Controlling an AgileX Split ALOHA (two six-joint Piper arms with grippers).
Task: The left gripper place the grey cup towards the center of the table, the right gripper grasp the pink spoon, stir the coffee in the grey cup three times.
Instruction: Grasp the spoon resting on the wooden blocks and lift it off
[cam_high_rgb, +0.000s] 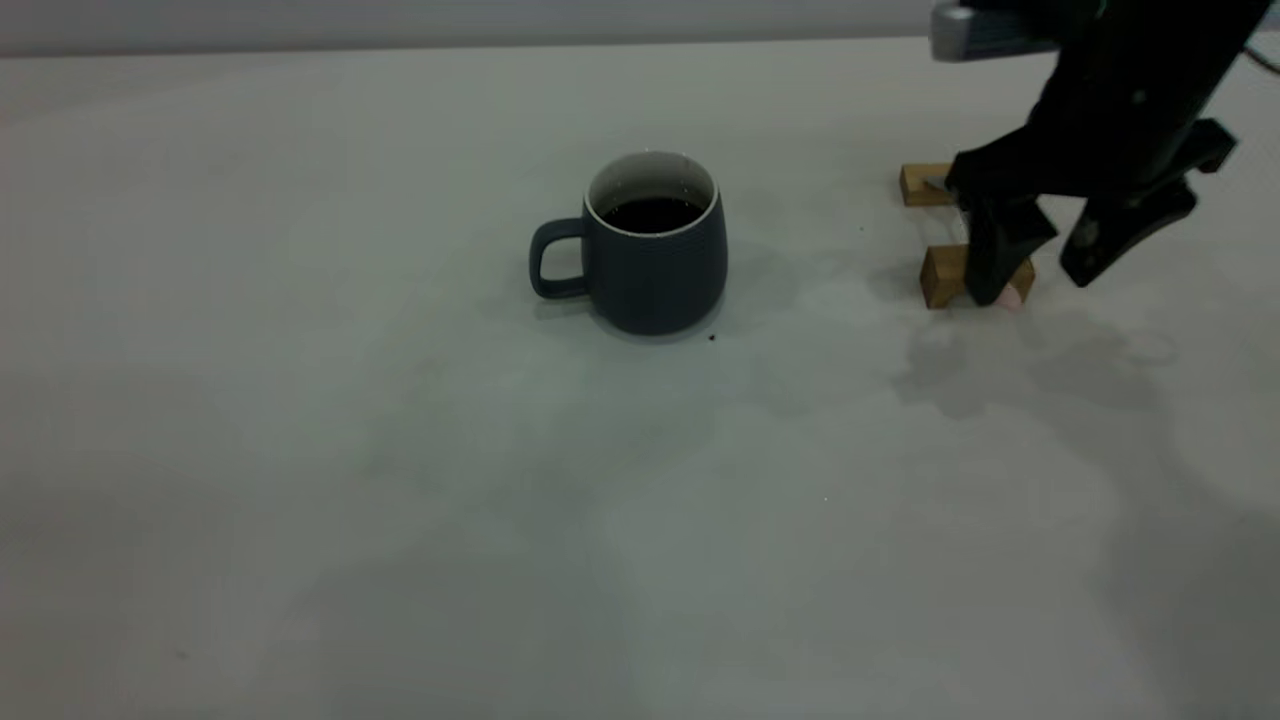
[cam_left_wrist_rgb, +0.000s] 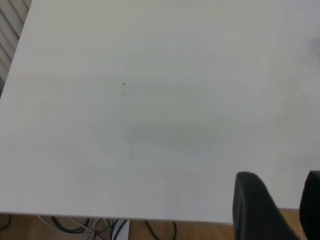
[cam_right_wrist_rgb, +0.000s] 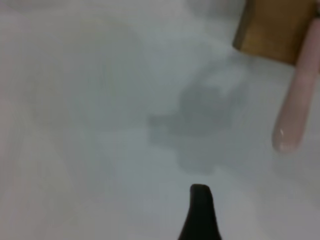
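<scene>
Your bench (cam_high_rgb: 300, 450) is a plain matte off-white sheet with faint shadows and a few dark specks. The grey cup (cam_high_rgb: 655, 260) stands near its middle, coffee (cam_high_rgb: 652, 214) inside, handle toward the left side. Your right hand (cam_high_rgb: 1040, 265) hangs fingers apart over the pink spoon (cam_right_wrist_rgb: 295, 100), which rests on two wooden blocks (cam_high_rgb: 945, 275). Your left hand (cam_left_wrist_rgb: 275, 210) sits over the bench edge, fingers apart, cables (cam_left_wrist_rgb: 100, 227) below.
</scene>
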